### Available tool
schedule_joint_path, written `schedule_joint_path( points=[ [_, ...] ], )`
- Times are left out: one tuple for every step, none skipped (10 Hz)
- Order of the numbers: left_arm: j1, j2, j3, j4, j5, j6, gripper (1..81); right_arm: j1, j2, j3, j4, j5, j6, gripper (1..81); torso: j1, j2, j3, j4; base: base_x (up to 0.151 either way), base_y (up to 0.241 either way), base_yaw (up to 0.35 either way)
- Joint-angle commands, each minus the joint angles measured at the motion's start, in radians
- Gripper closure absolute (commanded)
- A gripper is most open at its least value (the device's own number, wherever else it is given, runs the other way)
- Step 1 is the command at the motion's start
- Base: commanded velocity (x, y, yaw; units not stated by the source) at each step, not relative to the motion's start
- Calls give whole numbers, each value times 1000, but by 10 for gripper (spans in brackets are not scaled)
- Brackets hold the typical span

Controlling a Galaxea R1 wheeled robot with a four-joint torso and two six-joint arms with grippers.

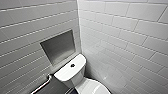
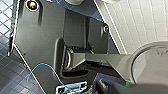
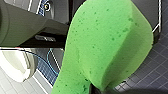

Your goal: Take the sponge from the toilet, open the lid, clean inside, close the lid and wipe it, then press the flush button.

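Observation:
The white toilet (image 1: 70, 72) stands in the corner of the tiled walls, with its tank below the wall niche. The small dark flush button (image 1: 72, 65) sits in the middle of the tank top. A glossy white part of the bowl end (image 1: 93, 88) reaches the lower edge of the head view. The bright green sponge (image 3: 107, 45) looms large in the right wrist view, pinched at its narrow end by my right gripper (image 3: 100, 89), which is shut on it. In the left wrist view a rounded grey part of my own body lies close by. My left gripper is shut.
A recessed grey niche (image 1: 58, 47) is set in the left wall above the tank. A metal grab bar (image 1: 42, 85) runs along the wall to the left of the toilet. Dark blue floor tiles (image 3: 152, 72) lie under the sponge. White tiled walls close in on both sides.

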Motion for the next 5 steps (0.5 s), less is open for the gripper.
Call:
schedule_joint_path(
  points=[
    [64, 89, -94, 35, 49, 23, 811, -14, -11, 8, -1, -78, 0, 811, 0, 0, 69, 0, 0, 0, 0],
    [68, 120, -150, 38, 49, 23, 811, -15, -2, -4, -3, -78, -1, 811, -1, -1, 97, 0, 0, 0, 0],
    [77, 145, -194, 47, 49, 23, 811, -17, 8, -17, -3, -78, -1, 811, -1, -1, 125, 0, 0, 0, 0],
    [82, 182, -263, 47, 49, 21, 811, -18, 20, -38, -3, -78, -1, 811, -2, -1, 153, 0, 0, 0, 0],
    [89, 216, -324, 47, 51, 21, 811, -20, 32, -58, -3, -80, -1, 811, -2, -2, 137, 0, 0, 0, 0]
  ],
)
